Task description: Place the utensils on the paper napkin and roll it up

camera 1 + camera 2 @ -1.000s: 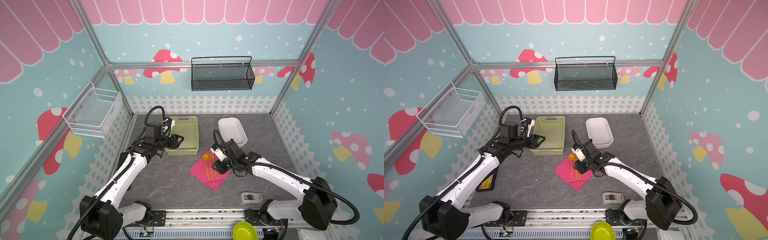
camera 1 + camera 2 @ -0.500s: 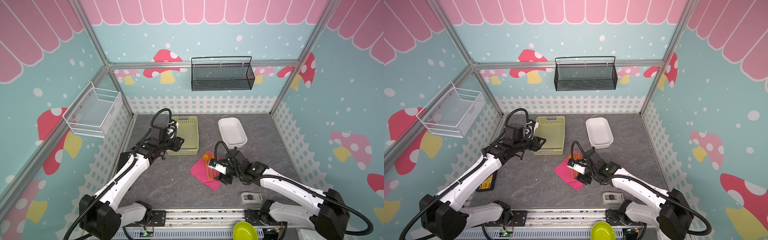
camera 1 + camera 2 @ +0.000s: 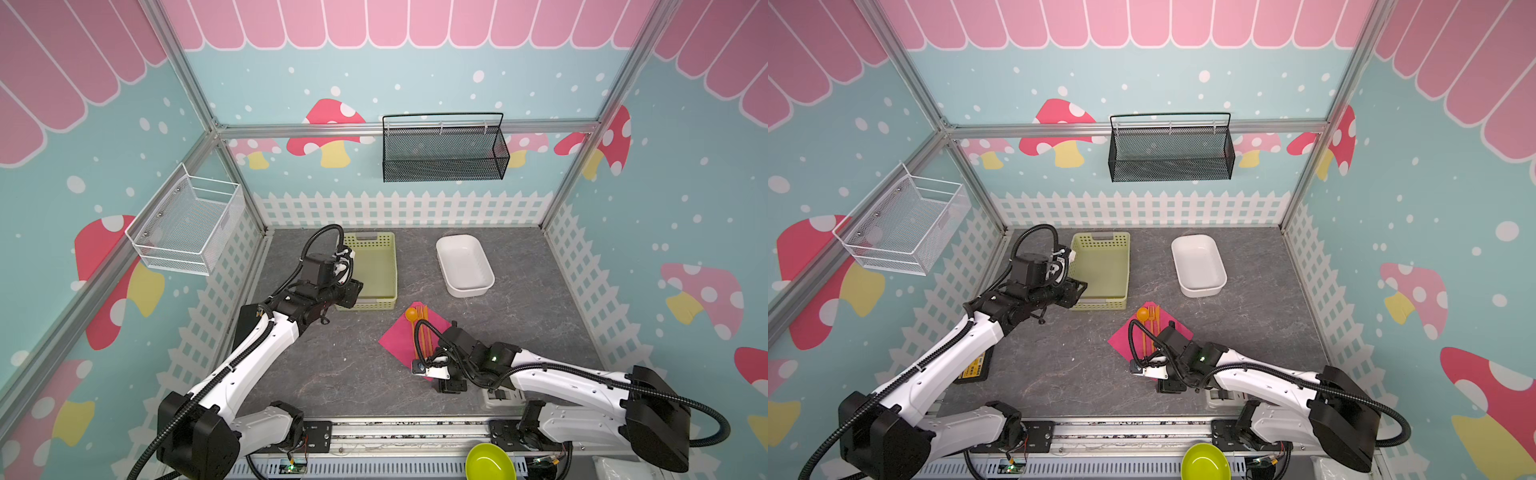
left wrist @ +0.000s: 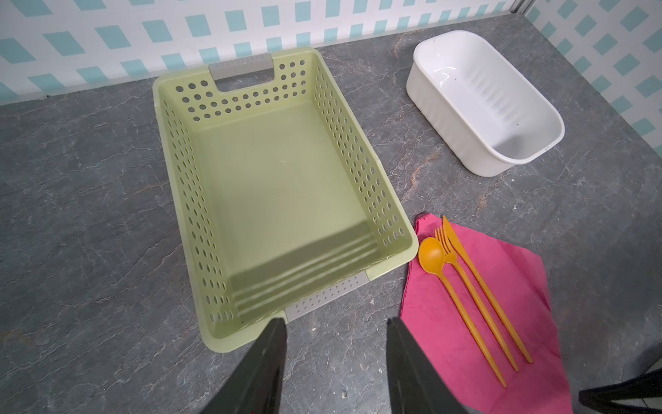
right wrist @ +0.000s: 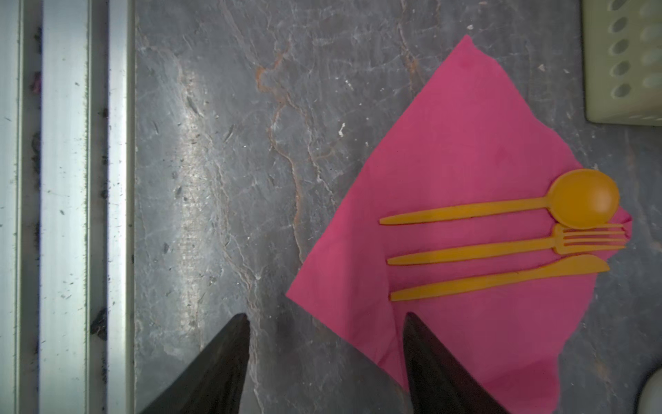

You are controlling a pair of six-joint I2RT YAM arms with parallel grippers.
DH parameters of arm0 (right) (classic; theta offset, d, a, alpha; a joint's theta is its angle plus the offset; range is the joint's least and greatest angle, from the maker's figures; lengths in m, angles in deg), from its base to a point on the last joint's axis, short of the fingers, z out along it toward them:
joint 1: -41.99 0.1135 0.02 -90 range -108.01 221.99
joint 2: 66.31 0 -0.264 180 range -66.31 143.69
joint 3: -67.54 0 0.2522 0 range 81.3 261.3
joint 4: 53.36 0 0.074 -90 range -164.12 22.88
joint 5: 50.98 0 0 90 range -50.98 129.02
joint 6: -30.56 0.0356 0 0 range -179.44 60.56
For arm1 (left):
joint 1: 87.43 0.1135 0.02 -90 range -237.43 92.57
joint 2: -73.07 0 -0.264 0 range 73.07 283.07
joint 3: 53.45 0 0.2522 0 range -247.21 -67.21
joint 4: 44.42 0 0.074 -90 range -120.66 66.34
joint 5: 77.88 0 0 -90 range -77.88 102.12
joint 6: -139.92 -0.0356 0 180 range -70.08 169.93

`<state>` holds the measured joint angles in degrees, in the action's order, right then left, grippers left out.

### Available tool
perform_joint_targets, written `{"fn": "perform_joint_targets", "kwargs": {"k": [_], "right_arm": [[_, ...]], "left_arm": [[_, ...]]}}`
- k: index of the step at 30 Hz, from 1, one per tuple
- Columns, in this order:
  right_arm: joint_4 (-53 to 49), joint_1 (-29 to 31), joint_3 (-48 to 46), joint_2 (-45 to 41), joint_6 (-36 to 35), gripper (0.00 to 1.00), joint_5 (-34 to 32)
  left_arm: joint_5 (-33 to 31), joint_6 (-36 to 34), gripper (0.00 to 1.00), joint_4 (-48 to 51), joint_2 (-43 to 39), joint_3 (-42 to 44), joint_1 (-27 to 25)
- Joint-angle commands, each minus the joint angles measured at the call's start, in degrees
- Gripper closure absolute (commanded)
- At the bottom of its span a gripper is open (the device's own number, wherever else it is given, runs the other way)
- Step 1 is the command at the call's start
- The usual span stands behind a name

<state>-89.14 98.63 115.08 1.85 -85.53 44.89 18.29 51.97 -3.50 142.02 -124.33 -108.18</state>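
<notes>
The paper napkin (image 3: 397, 347) (image 5: 447, 172) lies flat as a magenta diamond on the grey table, in front of the green basket. The utensils rest side by side on its far half: an orange spoon (image 5: 584, 199), fork (image 5: 501, 247) and knife (image 5: 501, 277), also seen in the left wrist view (image 4: 476, 304). My right gripper (image 5: 326, 315) (image 3: 451, 385) hangs open and empty over the napkin's near corner, clear of the handles. My left gripper (image 4: 337, 319) (image 3: 353, 291) hovers open and empty over the basket's near end.
The pale green basket (image 3: 365, 306) (image 4: 161, 150) is empty. A white tub (image 3: 469, 291) stands at the back right. The metal rail (image 5: 64, 179) runs along the front edge, with a small white device (image 3: 498, 397) and a lime bowl (image 3: 488, 461) near it. A black and yellow item (image 3: 973, 365) lies at left.
My right gripper has pulled back from the utensils toward the front edge and opened wider. The left gripper has shifted a little toward the basket's near end.
</notes>
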Motion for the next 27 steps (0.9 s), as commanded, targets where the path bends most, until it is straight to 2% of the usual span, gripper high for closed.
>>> {"fn": "perform_joint_targets", "kwargs": {"k": [1, 8, 13, 17, 20, 27], "right_arm": [[3.1, 1.8, -1.0, 2.4, 0.5, 0.31, -3.1], [8.4, 4.3, -2.1, 8.2, 0.7, 0.32, -13.6], [11.4, 4.8, -2.2, 9.0, -0.6, 0.33, -17.7], [13.3, 4.9, -2.4, 6.9, -1.5, 0.33, -18.7], [13.9, 4.7, -2.4, 5.2, -2.0, 0.36, -18.6], [11.5, 4.7, -2.3, 4.6, -2.7, 0.48, -11.9]], "left_arm": [[-0.4, -1.8, 0.53, -0.5, -1.6, 0.1, 0.2], [2.1, 0.9, 0.53, -0.6, -1.1, 0.6, 0.0], [4.3, 4.4, 0.53, -0.8, -0.8, 1.7, -1.4], [6.3, 9.3, 0.53, -1.3, -1.7, 4.0, -2.5], [5.8, 12.3, 0.53, -2.0, -2.4, 6.0, -5.2], [3.8, 15.6, 0.53, -3.8, -3.8, 10.2, -7.7]]}}
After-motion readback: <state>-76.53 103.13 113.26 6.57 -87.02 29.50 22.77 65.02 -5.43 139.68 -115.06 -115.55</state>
